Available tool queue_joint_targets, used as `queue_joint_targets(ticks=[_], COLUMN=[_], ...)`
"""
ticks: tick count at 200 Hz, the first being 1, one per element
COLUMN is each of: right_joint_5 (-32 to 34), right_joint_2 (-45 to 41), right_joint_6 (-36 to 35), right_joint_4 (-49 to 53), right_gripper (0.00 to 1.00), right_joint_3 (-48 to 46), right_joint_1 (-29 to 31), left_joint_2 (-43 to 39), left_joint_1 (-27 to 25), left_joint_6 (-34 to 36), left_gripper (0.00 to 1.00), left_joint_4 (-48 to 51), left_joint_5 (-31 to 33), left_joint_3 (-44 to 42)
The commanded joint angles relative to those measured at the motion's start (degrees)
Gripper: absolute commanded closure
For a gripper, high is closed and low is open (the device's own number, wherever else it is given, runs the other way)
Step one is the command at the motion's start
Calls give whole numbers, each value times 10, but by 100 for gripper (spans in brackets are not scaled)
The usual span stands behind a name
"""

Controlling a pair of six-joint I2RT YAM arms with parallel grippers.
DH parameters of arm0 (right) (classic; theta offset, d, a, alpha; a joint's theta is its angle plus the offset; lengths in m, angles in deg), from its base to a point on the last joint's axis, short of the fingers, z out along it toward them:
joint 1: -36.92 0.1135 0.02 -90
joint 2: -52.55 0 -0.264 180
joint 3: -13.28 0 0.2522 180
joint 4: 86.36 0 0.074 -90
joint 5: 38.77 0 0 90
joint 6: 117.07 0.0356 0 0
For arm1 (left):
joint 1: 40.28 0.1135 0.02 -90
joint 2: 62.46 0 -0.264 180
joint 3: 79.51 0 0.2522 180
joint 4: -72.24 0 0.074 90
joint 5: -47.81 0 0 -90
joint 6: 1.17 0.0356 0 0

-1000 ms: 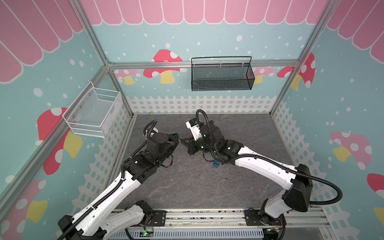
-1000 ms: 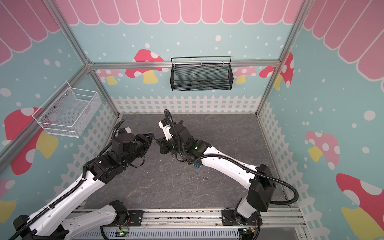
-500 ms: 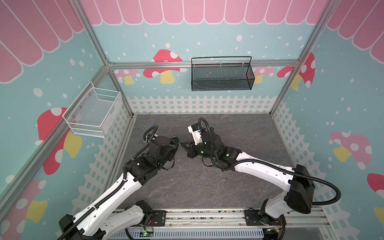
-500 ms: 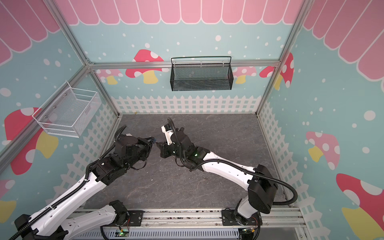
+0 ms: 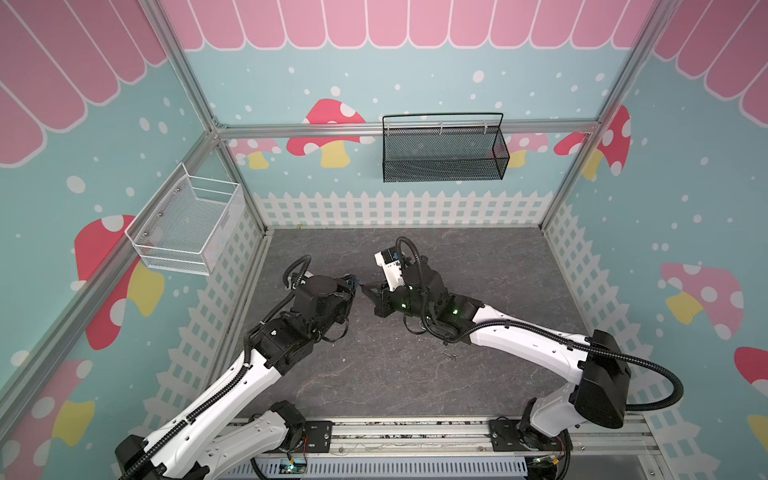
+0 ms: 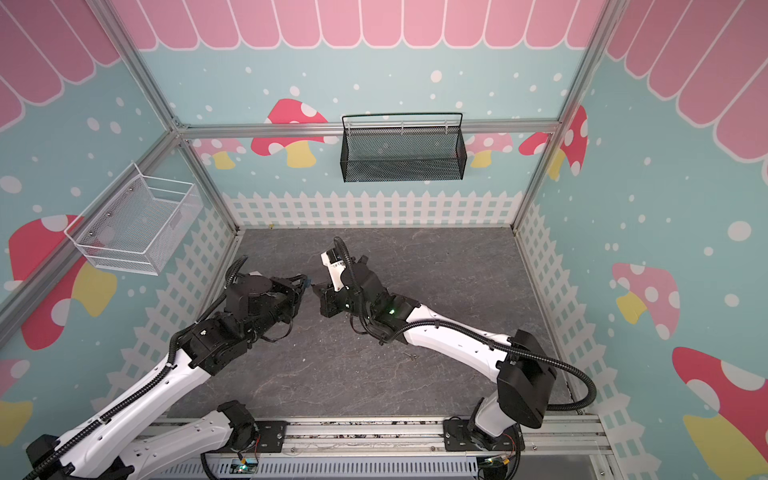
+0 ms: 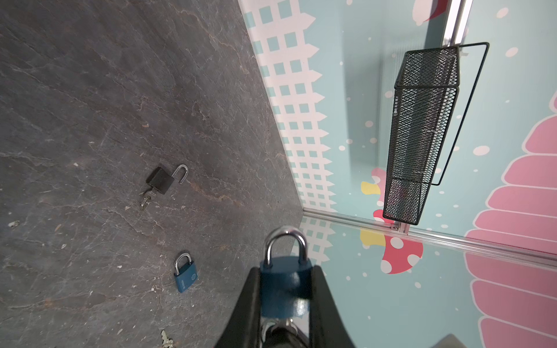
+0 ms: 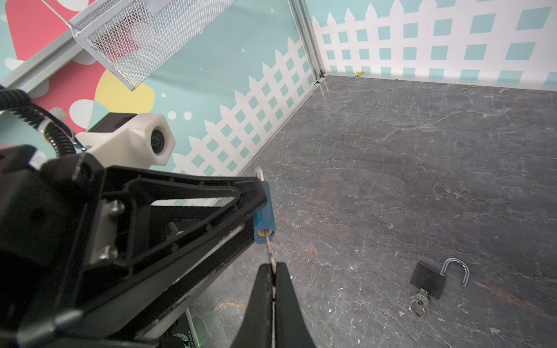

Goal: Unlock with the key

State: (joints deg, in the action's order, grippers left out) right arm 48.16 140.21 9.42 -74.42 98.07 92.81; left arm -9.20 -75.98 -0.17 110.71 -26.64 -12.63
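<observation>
My left gripper is shut on a blue padlock, gripping its body by the sides. The silver shackle is closed. In the right wrist view the same padlock shows its underside with the brass keyhole. My right gripper is shut on a small key. The key's tip sits at the keyhole; how deep it goes I cannot tell. In both top views the left gripper and right gripper meet tip to tip above the floor's left middle, with the padlock between them.
A black padlock with open shackle and keys lies on the grey floor, as does a second blue padlock with a loose key near it. That loose key lies by the right arm. A black mesh basket and a white wire basket hang on the walls.
Both grippers have moved down slightly, and the key's tip is still at the padlock's underside. Neither grip has changed.
</observation>
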Motion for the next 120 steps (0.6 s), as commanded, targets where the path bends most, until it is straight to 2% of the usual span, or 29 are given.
queue_joint_targets(ticks=[1,76,120], right_joint_5=[3,-6,-44], right_joint_2=[-21,-22,-18], right_joint_6=[-2,-23,-34], right_joint_4=[56,140,93], right_gripper=[100,100,100], right_joint_3=[20,49,51], right_joint_1=[-1,0,0], left_joint_2=[-22,-53,-42], left_joint_1=[17,38,37], left_joint_6=[-34,-79,-88], left_gripper=[100,100,100], left_joint_4=[-10,-23,-53], left_joint_5=[16,24,-6], left_joint_3=[-17,-43,-49])
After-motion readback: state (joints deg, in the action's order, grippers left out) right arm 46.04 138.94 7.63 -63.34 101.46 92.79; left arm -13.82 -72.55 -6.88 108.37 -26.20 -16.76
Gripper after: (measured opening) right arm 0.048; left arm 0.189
